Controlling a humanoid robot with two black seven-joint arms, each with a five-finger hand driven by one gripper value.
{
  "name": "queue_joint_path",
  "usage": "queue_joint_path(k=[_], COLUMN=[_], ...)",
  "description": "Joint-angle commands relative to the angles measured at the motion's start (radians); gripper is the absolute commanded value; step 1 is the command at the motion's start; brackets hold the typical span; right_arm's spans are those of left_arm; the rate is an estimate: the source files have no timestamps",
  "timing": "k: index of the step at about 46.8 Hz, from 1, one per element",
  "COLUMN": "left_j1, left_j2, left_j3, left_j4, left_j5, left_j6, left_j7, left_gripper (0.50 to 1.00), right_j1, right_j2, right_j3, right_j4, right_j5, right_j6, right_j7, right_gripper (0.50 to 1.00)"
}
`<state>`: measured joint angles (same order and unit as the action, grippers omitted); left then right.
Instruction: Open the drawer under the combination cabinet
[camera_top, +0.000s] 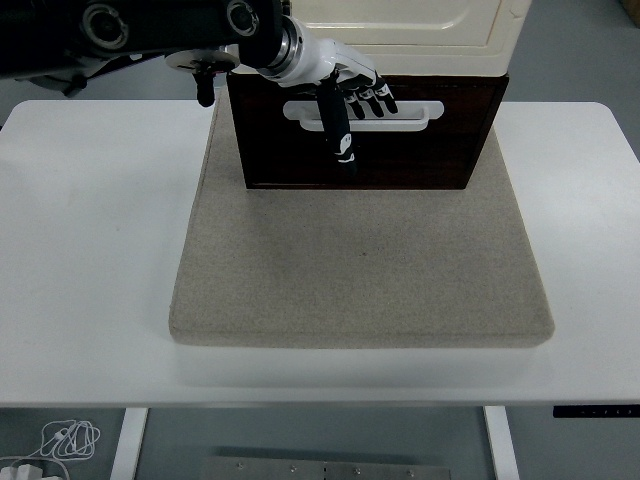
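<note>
1. Head view, where the thing is: the drawer (365, 130) is the dark brown front under the cream cabinet body (400, 30), standing at the far end of a beige mat (360, 270) on the white table (90, 250). Its front faces the near edge and looks flush or nearly so; I judge the pull has not begun yet.

2. Head view, the hand: the left hand (350, 92) comes in from the upper left and is open, still moving down at the white handle (415, 112), a long horizontal bar with a slot across the middle of the drawer front. Its fingers (378, 97) are at the handle's top edge, while one dark digit points straight down across the panel. They are not yet hooked on the handle. The right hand is out of sight.

3. How it will likely handle: the front looks like stiff wood or board, so it should not flex. The handle is rigid, smooth plastic by the look of it, possibly slippery under hard fingertips.

4. Where to take hold: the handle's slot, near its middle, so the drawer runs straight and does not bind.

5. Risk, as a judgement: the cabinet sits loose on a soft mat, so a stiff drawer could drag the whole unit forward; a steady, level pull toward the near edge suits best.
</note>
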<state>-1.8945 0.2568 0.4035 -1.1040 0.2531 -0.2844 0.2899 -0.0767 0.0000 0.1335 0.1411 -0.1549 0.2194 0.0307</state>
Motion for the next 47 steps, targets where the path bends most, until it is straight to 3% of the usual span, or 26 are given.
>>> queue_joint_path(k=[1,47], left_j1=[0.006,0.023], left_j2=[-0.004,-0.027], left_j3=[0.000,-0.002], left_j4=[0.009,0.013], left_j5=[0.000,0.006], left_j6=[0.001,-0.012], left_j7=[0.000,0.000], left_gripper=[1.000,1.000], right_j1=[0.000,0.000], right_j2=[0.000,0.000], right_j3=[0.000,0.000], right_j4=[0.000,0.000], right_j5=[0.000,0.000], right_j6=[0.000,0.000], right_j7=[0.000,0.000], right_gripper=[0.926,0.926])
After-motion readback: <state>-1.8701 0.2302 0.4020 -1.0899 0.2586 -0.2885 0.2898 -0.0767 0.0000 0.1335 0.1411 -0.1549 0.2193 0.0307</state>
